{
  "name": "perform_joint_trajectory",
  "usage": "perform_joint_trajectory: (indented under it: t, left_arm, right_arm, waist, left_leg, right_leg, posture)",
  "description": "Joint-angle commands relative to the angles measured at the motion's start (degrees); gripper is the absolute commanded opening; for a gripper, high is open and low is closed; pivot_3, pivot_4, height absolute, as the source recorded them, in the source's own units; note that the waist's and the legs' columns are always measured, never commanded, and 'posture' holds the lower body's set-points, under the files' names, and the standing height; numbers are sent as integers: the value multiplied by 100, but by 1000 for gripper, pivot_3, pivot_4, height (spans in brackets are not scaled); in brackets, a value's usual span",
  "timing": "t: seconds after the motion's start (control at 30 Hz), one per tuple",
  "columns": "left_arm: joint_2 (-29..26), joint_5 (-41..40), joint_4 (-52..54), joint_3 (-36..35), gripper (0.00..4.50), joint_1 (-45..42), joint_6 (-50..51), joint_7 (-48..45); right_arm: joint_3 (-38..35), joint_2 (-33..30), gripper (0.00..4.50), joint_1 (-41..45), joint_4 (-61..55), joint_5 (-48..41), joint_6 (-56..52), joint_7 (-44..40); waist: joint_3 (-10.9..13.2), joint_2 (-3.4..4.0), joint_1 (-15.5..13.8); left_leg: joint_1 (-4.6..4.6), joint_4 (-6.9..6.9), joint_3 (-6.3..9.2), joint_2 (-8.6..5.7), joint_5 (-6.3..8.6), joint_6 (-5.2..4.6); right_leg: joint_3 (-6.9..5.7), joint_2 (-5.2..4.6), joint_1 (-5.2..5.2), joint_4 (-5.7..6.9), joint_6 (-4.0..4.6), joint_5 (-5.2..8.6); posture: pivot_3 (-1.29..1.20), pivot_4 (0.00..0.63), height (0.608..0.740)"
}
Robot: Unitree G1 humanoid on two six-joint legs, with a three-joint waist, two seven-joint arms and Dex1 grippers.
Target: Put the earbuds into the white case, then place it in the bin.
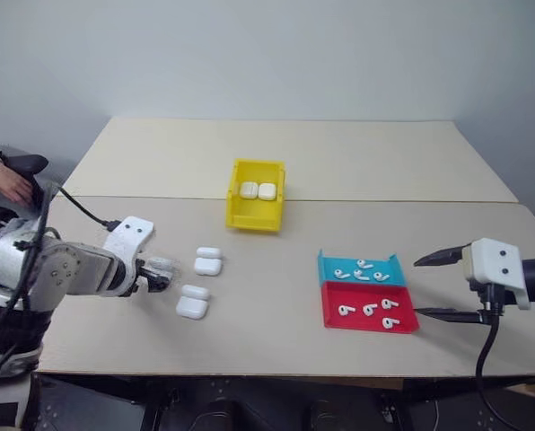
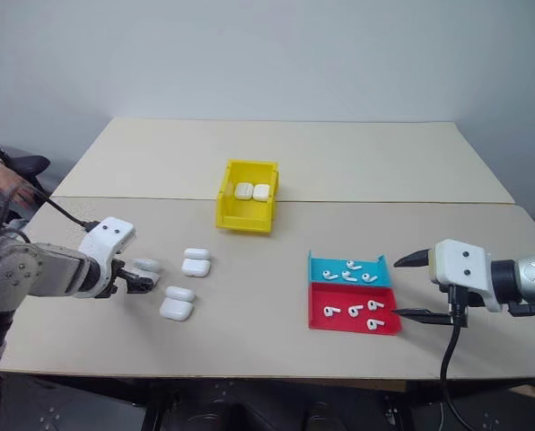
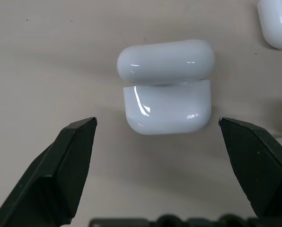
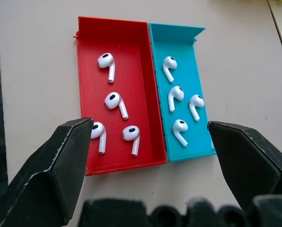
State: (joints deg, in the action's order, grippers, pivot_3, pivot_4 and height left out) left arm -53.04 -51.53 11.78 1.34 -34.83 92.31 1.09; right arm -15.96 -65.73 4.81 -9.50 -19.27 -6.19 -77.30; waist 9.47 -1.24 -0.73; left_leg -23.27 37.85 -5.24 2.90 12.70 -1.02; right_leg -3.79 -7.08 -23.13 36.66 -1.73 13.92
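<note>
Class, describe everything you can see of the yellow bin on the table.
The yellow bin is a small, bright, rectangular box that looks like plastic, with raised walls and an open top. It stands upright on the table, near the seam between the two tabletops, beyond the open white cases and the trays. Two closed white cases lie side by side inside it. Neither tool touches it.

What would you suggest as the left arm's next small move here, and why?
Probably ease the left gripper forward and close on the open white case. Its fingers stand wide apart, short of that case and to either side of it, touching nothing. Both grippers are empty, and the earbuds lie in the red and teal trays.
</note>
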Motion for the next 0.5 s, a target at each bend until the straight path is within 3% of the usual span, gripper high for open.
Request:
perform_joint_trajectory:
  t: [0.03,0.5]
  left_arm:
    - [90,282,-88,47,4500,-249,19,-4]
    - [437,967,-392,312,4500,-431,19,-407]
  right_arm:
    - [-272,-126,4486,-18,-134,-80,-70,22]
    - [-388,-121,4486,-139,-186,-57,-117,87]
  waist:
    - [0,0,0]
    - [1,-2,3]
  left_leg:
    - [0,0,-1,0,0,0]
    - [0,0,-4,-2,-2,3]
  right_leg:
    - [0,0,0,0,0,0]
    - [0,-1,0,1,-1,0]
  posture:
    - [0,150,740]
    - [0,150,740]
